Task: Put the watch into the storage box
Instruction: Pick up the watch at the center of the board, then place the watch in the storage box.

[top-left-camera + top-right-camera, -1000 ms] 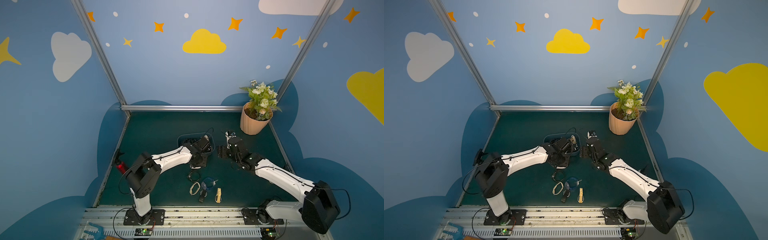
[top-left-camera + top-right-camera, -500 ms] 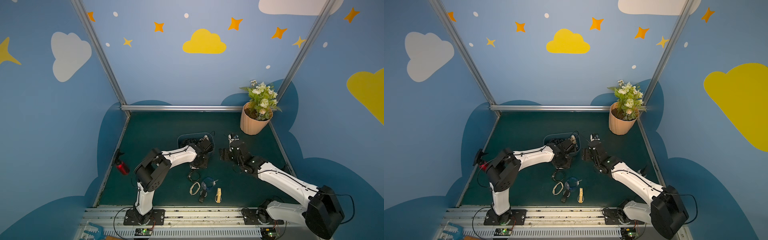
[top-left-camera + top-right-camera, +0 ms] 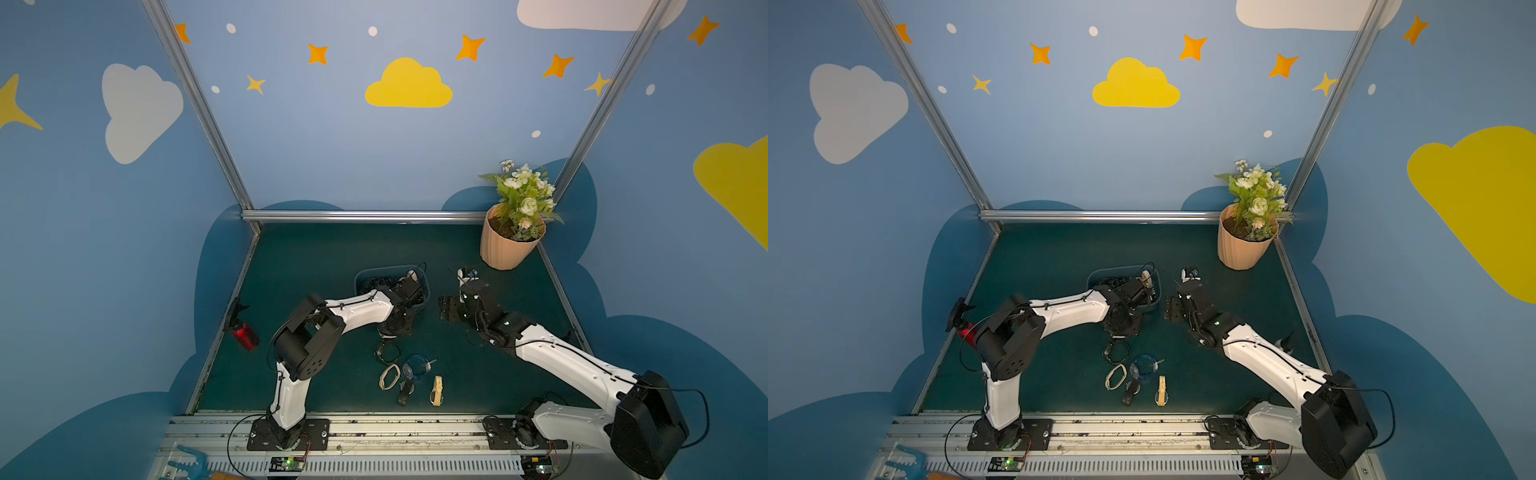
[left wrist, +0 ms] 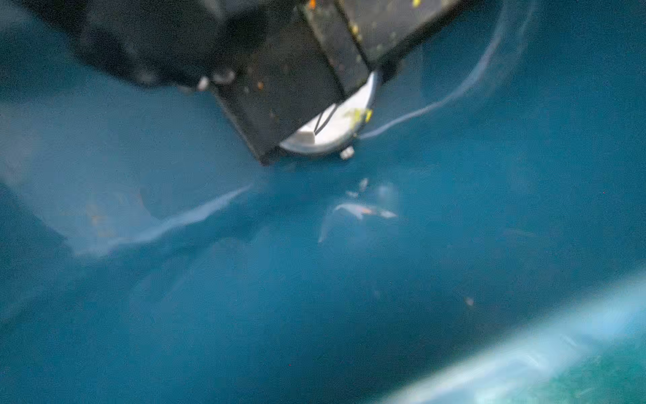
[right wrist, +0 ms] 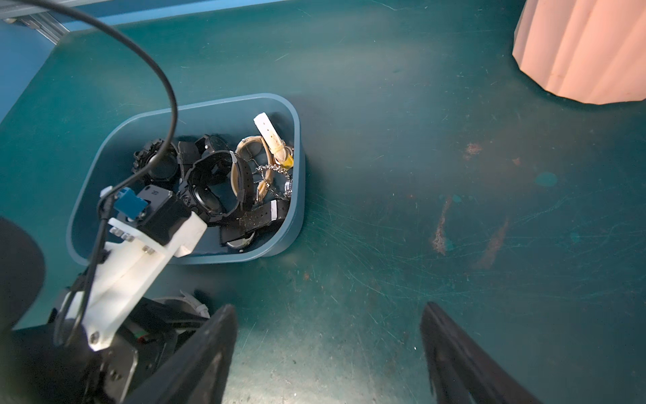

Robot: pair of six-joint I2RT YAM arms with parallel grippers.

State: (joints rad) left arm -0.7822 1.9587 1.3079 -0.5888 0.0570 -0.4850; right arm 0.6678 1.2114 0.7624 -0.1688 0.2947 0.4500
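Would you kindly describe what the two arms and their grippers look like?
The left arm and right arm have white shells, bulky black joints and thin black cables. Each stands on a black base plate. The jaws are black; the left wrist carries a white bracket with a blue plug.

High stereo pair, two close wrist views
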